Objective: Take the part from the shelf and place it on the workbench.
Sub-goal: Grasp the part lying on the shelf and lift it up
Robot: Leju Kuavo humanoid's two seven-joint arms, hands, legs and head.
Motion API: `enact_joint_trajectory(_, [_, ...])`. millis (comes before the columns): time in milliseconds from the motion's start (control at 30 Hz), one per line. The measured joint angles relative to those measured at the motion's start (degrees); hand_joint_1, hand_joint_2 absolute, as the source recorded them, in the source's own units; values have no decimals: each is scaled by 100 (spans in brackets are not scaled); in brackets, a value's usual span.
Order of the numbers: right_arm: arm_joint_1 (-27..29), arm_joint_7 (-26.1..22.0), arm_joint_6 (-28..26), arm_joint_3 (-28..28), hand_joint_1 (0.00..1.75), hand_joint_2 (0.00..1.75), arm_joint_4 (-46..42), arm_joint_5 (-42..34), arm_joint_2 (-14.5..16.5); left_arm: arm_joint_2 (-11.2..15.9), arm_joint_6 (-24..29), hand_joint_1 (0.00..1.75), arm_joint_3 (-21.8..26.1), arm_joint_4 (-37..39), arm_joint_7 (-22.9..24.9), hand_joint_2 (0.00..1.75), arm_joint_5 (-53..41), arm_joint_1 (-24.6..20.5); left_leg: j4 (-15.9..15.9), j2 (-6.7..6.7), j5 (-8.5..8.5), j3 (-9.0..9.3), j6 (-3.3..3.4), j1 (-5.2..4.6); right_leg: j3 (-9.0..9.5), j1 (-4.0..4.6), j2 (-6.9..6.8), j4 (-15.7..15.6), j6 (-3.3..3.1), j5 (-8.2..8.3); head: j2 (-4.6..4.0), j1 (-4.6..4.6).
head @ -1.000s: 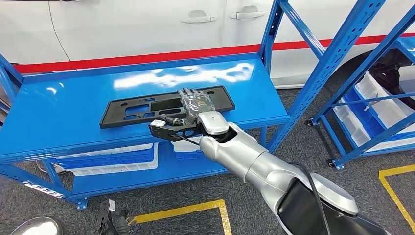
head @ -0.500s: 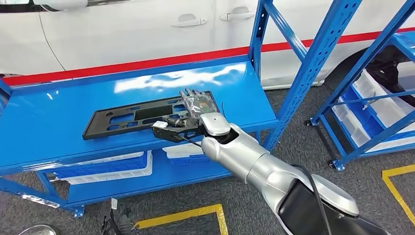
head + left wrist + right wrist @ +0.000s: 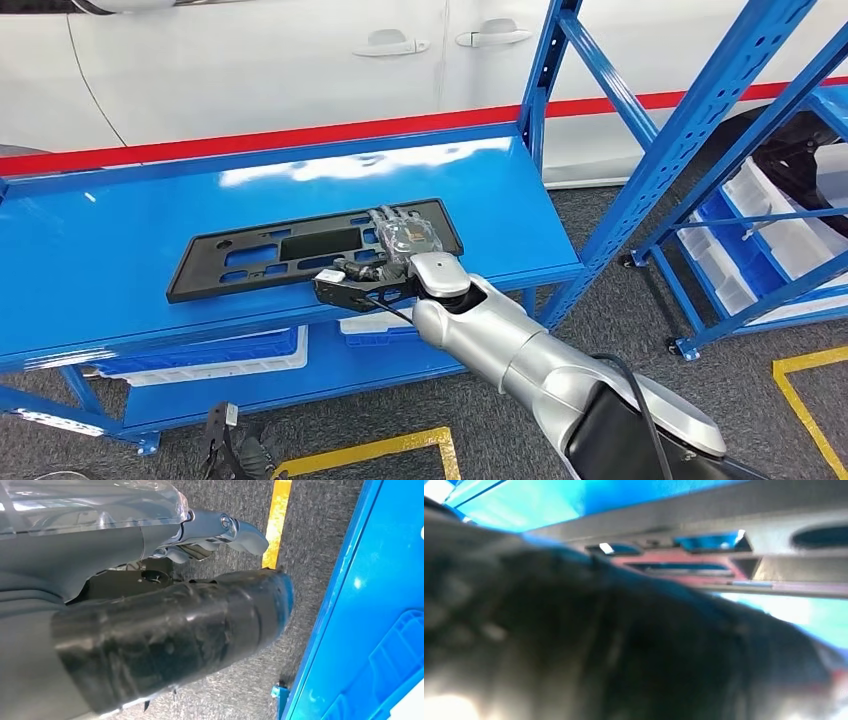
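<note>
The long black part [image 3: 310,248] lay flat on the blue shelf [image 3: 120,230] in the middle of the frame. The right hand [image 3: 400,238] rested on its right end with fingers laid over it, probably to grab it there, but I could not tell if it gripped yet. The left hand [image 3: 165,625] hung by the floor with nothing in it, fingers apart.

Left robot hand [image 3: 165,625] (thumb taped black) over grey carpet [image 3: 320,540], beside blue shelf [image 3: 370,610].
</note>
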Motion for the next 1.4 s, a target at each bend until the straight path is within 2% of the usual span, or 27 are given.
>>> enact_joint_trajectory(33, [43, -3, 2, -2, 0, 0, 10, 3, -3, -1, 0, 0, 0, 0, 0, 0, 0, 4, 0, -2, -27, 33, 3, 3, -172, -22, -4, 234, 20, -6, 0, -1])
enact_joint_trajectory(67, [83, -4, 1, -2, 0, 0, 21, 6, -5, -1, 0, 0, 1, 0, -1, 0, 0, 6, 1, -6, -56, 73, -1, 7, -250, -44, -11, 259, 37, 110, 0, 0])
enact_joint_trajectory(100, [110, -5, -1, -3, 0, 0, 28, 9, -8, -1, 0, 0, 1, 0, -1, 0, -1, 4, 1, -12, -88, 121, -9, 12, -218, -64, -20, 57, 49, 337, 0, 0])
enact_joint_trajectory(167, [129, -8, -6, -4, 0, 0, 37, 16, -9, -5, -1, 0, 1, 0, -5, 0, -3, -1, -8, -22, -151, 221, -43, 19, 46, -82, -38, -686, 45, 839, 0, 1])
enact_joint_trajectory(200, [128, -9, -8, -5, 0, 0, 39, 20, -9, -8, -3, 0, 0, 0, -7, 0, -5, -7, -14, -25, -174, 252, -70, 17, 169, -66, -40, -993, 27, 978, 1, 1])
enact_joint_trajectory(233, [128, -9, -9, -7, 0, 0, 43, 23, -9, -10, -4, 0, 0, 0, -10, 0, -7, -12, -23, -25, -186, 263, -103, 18, 254, -44, -41, -1183, -6, 1006, 1, 3])
enact_joint_trajectory(300, [130, -10, -9, -12, 0, 0, 50, 31, -11, -16, -8, 0, -1, 0, -13, 0, -10, -17, -54, -17, -189, 264, -178, 16, 311, 0, -30, -1299, -73, 945, 1, 6])
enact_joint_trajectory(400, [127, -15, -9, -39, 0, 0, 55, 43, -17, -21, -9, 0, -1, 0, -19, 0, -10, -26, 103, 17, -308, 208, -259, 16, 432, -37, -15, -1448, -170, 940, 0, 2])
enact_joint_trajectory(433, [127, -20, -9, -50, 0, 0, 56, 46, -17, -20, -10, 0, -1, 0, -22, 0, -10, -31, 362, 23, -432, 86, -266, 16, 482, -47, -17, -1486, -206, 937, 0, -1])
enact_joint_trajectory(500, [147, -31, -8, -62, 0, 0, 62, 49, -20, -18, -11, 0, -1, 0, -24, 0, -8, -27, 1120, 23, -713, -326, -277, 11, 536, -17, -24, -1492, -269, 899, 0, -3])
enact_joint_trajectory(533, [170, -35, -8, -63, 0, 0, 67, 50, -23, -17, -11, 0, -1, 0, -24, 0, -7, -20, 1423, 23, -774, -519, -282, 9, 559, 0, -23, -1487, -286, 876, 0, -3])
enact_joint_trajectory(567, [196, -39, -8, -66, 0, 0, 73, 50, -30, -15, -11, 0, -1, 0, -24, 0, -5, -13, 1543, 23, -728, -628, -282, 8, 585, 15, -18, -1480, -295, 849, 0, -3])
enact_joint_trajectory(600, [218, -41, -9, -68, 0, 0, 78, 50, -38, -14, -11, 0, -1, 0, -24, 0, -4, -9, 1435, 23, -566, -623, -274, 7, 617, 24, -9, -1466, -293, 817, 0, -3])
enact_joint_trajectory(667, [240, -44, -10, -76, 0, 0, 81, 50, -47, -10, -13, 0, -1, 0, -24, 0, -4, -10, 758, 24, -125, -360, -242, 2, 684, 27, 11, -1416, -266, 725, 0, -1])
enact_joint_trajectory(700, [242, -46, -9, -79, 0, 0, 82, 50, -50, -9, -15, 0, -1, 0, -25, 0, -4, -11, 436, 23, 11, -213, -226, -12, 696, 35, 20, -1378, -243, 680, 0, -4])
enact_joint_trajectory(767, [251, -54, 7, -86, 0, 0, 85, 50, -58, -7, -21, 0, -2, 1, -26, 0, -2, -17, 137, 14, 25, -66, -174, -38, 677, 49, 30, -1329, -198, 627, 1, -4])
enact_joint_trajectory(900, [284, -58, 51, -102, 0, 0, 91, 103, -90, 1, -33, 0, 0, 0, -35, 0, 9, -19, 36, -3, -24, 0, -61, -26, 641, 47, 16, -1237, -104, 520, 0, -3])
enact_joint_trajectory(933, [290, -58, 62, -106, 0, 0, 93, 126, -96, 1, -34, 0, 1, 0, -37, 0, 13, -21, 10, -1, -29, 32, -32, -14, 556, 37, 7, -1049, -69, 414, 0, -2])
enact_joint_trajectory(1000, [322, -58, 81, -109, 0, 0, 100, 153, -108, -2, -36, 0, 0, 0, -38, 0, 21, -24, -6, 5, -56, 77, 16, -11, 192, 2, -7, -363, -9, 125, 0, 2])
enact_joint_trajectory(1067, [388, -58, 102, -116, 0, 87, 113, 160, -126, 0, -37, 0, 1, 0, -38, 0, 23, -22, -5, 3, -92, 111, 36, -12, -206, -35, -13, 249, 28, -2, 0, 2])
enact_joint_trajectory(1100, [420, -58, 112, -122, 0, 131, 120, 165, -137, 1, -36, 0, 1, 0, -37, 0, 23, -21, -5, -3, -113, 136, 34, -12, -293, -48, -17, 298, 35, 92, 0, 2])
enact_joint_trajectory(1133, [443, -58, 119, -131, 0, 175, 124, 174, -146, 2, -34, 0, 1, 0, -37, 0, 24, -20, -5, -10, -137, 170, 30, -12, -272, -57, -23, 130, 31, 291, 0, 2])
enact_joint_trajectory(1200, [464, -64, 129, -156, 0, 175, 128, 197, -156, -1, -24, 0, 0, 0, -37, 0, 25, -20, -14, -19, -194, 259, 7, -9, -1, -49, -30, -611, -20, 791, 0, 1])
enact_joint_trajectory(1267, [478, -92, 163, -181, 0, 175, 132, 217, -163, -9, -9, 0, 1, 0, -38, 0, 27, -27, -33, -20, -230, 315, -41, -11, 235, -1, -32, -1150, -99, 1022, 1, 3])
enact_joint_trajectory(1300, [484, -110, 183, -191, 10, 175, 133, 224, -166, -15, -3, 0, 2, 0, -39, 0, 29, -27, -49, -18, -237, 323, -72, -9, 286, 24, -32, -1241, -135, 1002, 1, 5])
enact_joint_trajectory(1367, [484, -133, 204, -209, 97, 175, 128, 229, -165, -29, 2, 0, 1, 0, -40, 0, 32, -30, -103, -8, -229, 346, -144, -12, 353, 50, -32, -1344, -190, 958, 1, 10])
enact_joint_trajectory(1400, [485, -134, 205, -217, 140, 175, 121, 229, -160, -33, 5, 0, 0, 0, -42, 0, 32, -29, -133, 2, -217, 390, -134, -21, 401, 39, -31, -1420, -169, 957, 1, 8])
